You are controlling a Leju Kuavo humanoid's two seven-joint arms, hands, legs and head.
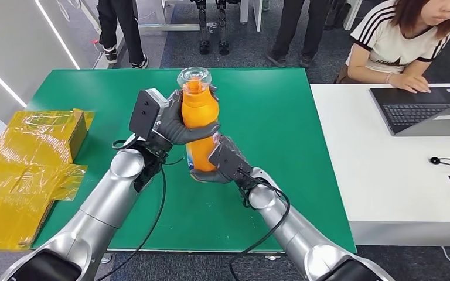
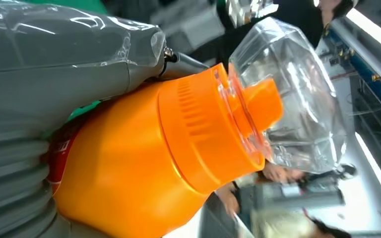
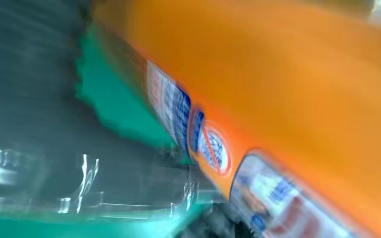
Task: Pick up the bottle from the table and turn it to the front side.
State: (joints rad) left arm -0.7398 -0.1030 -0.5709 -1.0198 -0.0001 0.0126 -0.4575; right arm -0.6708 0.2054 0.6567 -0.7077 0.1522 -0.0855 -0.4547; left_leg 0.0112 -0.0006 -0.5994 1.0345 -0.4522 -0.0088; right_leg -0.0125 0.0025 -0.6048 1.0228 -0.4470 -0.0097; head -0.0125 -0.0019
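An orange bottle [image 1: 200,108] with a clear cap [image 1: 194,76] stands upright above the green table [image 1: 281,117], held between both hands. My left hand [image 1: 179,123] wraps its dark fingers around the bottle's upper body. My right hand [image 1: 220,164] grips the bottle's lower part from the right side. In the left wrist view the orange bottle [image 2: 144,168] and its clear cap [image 2: 292,99] are close up beside my grey hand [image 2: 30,99]. The right wrist view shows the bottle's orange side [image 3: 287,74] and a label edge [image 3: 213,148], blurred.
A yellow-taped cardboard box [image 1: 29,158] lies at the table's left edge. A white desk [image 1: 387,170] with a laptop [image 1: 428,108] stands to the right, with a seated person [image 1: 404,41] behind it. Other people's legs stand beyond the table's far edge.
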